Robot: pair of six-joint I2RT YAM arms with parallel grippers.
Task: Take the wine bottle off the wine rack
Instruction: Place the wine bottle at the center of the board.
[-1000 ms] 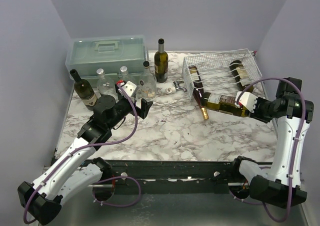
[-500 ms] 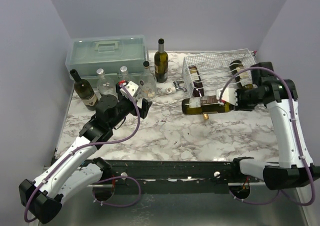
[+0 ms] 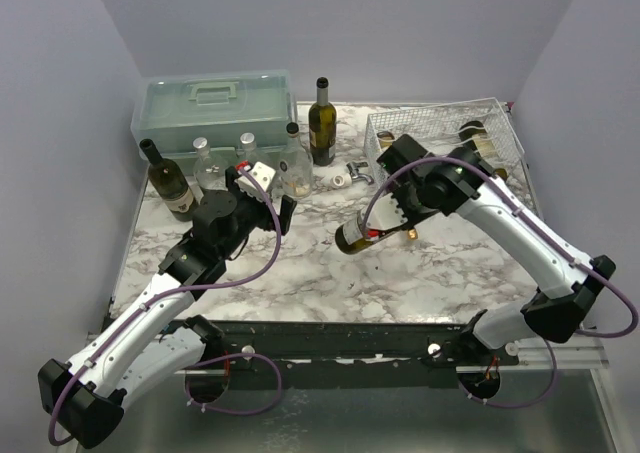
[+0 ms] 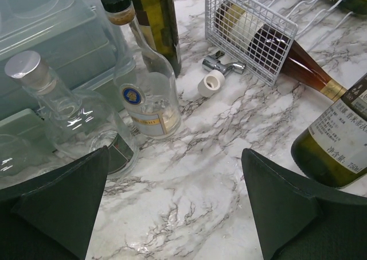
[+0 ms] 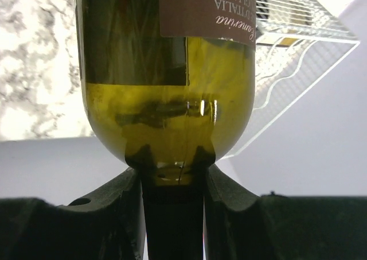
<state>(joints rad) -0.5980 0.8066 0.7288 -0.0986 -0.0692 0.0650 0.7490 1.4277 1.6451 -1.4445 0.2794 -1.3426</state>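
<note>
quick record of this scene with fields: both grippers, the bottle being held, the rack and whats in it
right gripper: shut on the neck of the olive-green glass wine bottle
held bottle: tilted towards upright, base down, outside the rack, over the marble tabletop
white wire-mesh wine rack: back right; holds a dark bottle with a gold-foil neck poking out its near side, and a second dark bottle
left gripper: open, empty
task state: bottle off the rack, in the gripper
</note>
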